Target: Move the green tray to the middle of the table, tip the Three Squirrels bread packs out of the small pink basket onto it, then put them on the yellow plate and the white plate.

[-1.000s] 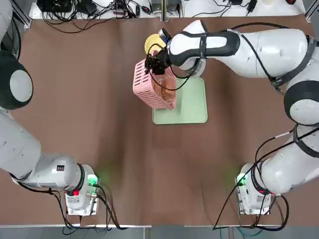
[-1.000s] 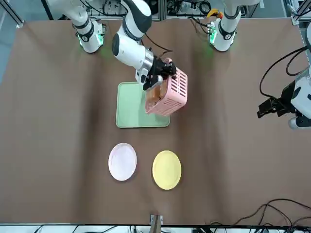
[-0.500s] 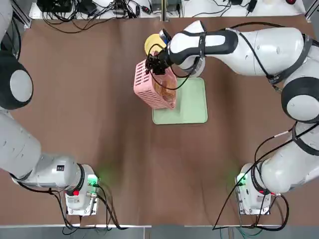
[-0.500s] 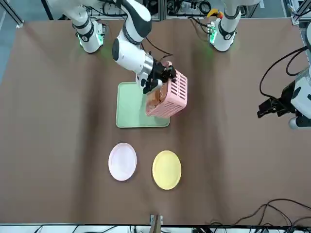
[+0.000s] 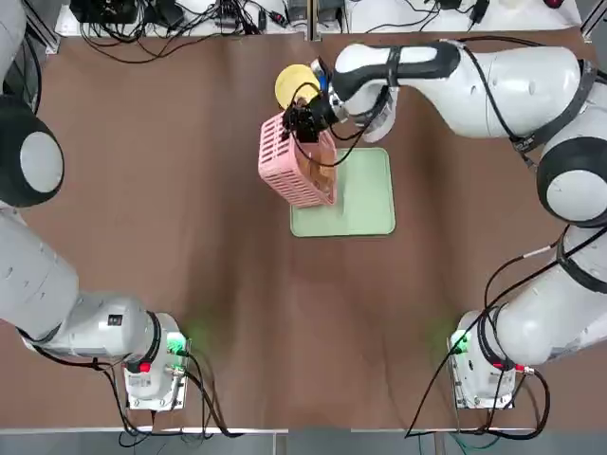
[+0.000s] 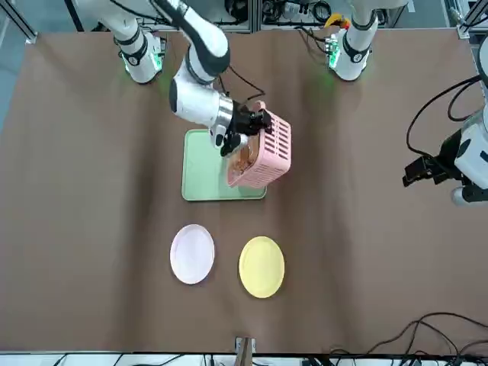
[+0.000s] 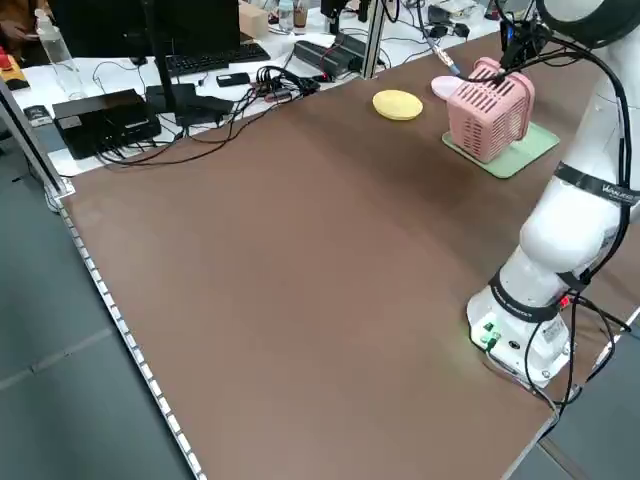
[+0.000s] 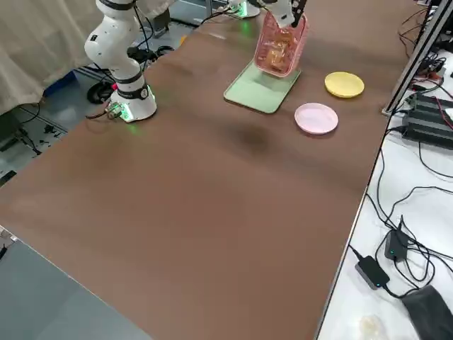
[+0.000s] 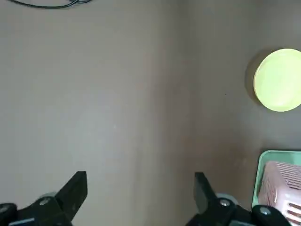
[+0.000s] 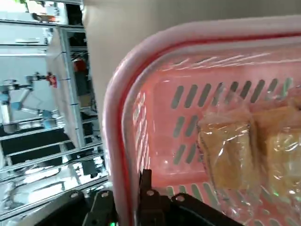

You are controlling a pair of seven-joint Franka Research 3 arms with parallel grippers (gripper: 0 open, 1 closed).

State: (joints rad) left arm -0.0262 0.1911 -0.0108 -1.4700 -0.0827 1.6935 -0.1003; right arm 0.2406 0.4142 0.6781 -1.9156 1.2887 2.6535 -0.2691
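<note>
Pink basket (image 6: 263,152) tilted over green tray (image 6: 204,171); white plate (image 6: 191,254) hidden from overhead.

Small pink basket (image 6: 263,152): pink plastic with rows of slatted openings in its sides, holding Three Squirrels bread packs (image 10: 244,146) that are golden-brown under clear, glossy wrap. Green tray (image 5: 365,194): plain pale mint green; yellow plate (image 6: 261,265): plain yellow; white plate (image 6: 191,254): white with a faint pink tint; table (image 5: 190,246): uniform dark brown. Arms: white shells with black joint bands and black cabling, black fingers on the right gripper (image 5: 305,121) and left gripper (image 9: 138,195), and green lights at both bases.
</note>
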